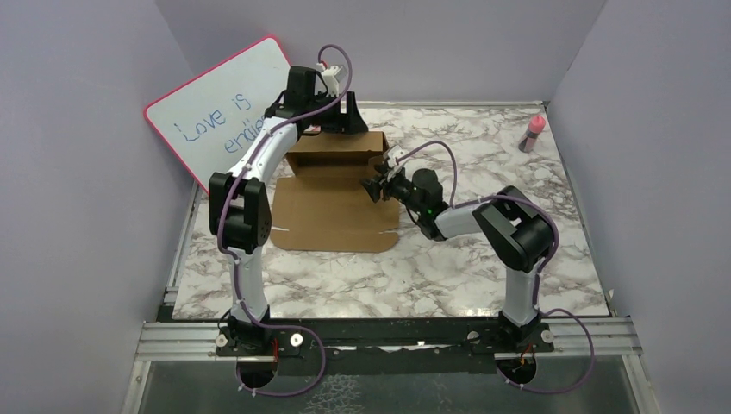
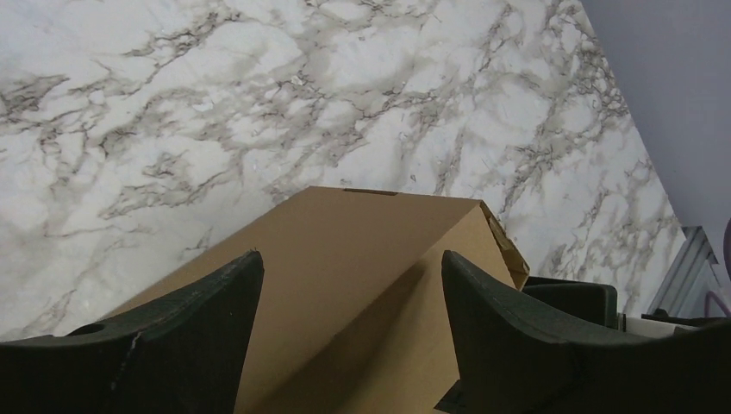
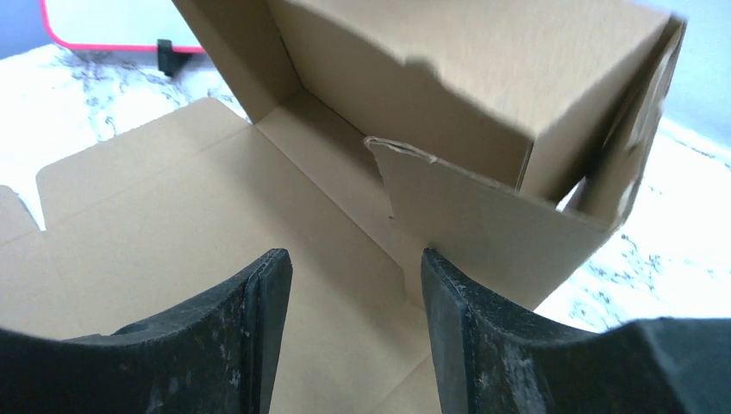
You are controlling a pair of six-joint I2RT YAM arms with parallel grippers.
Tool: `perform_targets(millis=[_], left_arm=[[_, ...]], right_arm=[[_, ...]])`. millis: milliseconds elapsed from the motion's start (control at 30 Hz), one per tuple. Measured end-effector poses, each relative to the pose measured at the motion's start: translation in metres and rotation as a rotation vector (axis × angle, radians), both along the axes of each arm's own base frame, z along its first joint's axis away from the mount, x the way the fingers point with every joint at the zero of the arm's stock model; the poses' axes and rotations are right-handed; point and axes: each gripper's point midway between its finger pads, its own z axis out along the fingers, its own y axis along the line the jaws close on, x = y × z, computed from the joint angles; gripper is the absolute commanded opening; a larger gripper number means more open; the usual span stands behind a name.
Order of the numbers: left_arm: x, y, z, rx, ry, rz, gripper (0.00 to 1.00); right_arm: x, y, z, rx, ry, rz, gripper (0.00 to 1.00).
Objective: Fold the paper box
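Left claw (image 1: 349, 125) and right claw (image 1: 373, 185) both gape, holding nothing. Judging by looks, the paper box (image 1: 332, 216) is light, stiff cardboard; pinch the edge of a flap (image 3: 483, 233).

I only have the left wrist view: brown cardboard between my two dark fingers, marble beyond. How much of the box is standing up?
Observer: In the top view, only the far part of the brown corrugated cardboard box stands up. The near half lies flat on the marble table.
Operator: Where is the other arm?
Observer: The right pincer is at the box's right side, jaws open, facing a raised side flap.
Operator: Anything behind the box?
Observer: A pink-framed whiteboard leans at the back left, just behind it.
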Motion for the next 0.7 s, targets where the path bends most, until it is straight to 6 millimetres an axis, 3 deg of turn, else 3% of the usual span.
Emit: perform_targets(millis=[433, 700], left_arm=[[-0.050, 0.005, -0.001, -0.025, 0.116, -0.010, 0.76], [-0.079, 0.009, 0.023, -0.029, 0.098, 0.002, 0.78]], right_arm=[[-0.016, -0.003, 0.061, 0.059, -0.039, 0.035, 0.60], [-0.030, -0.004, 0.086, 0.108, -0.015, 0.067, 0.60]])
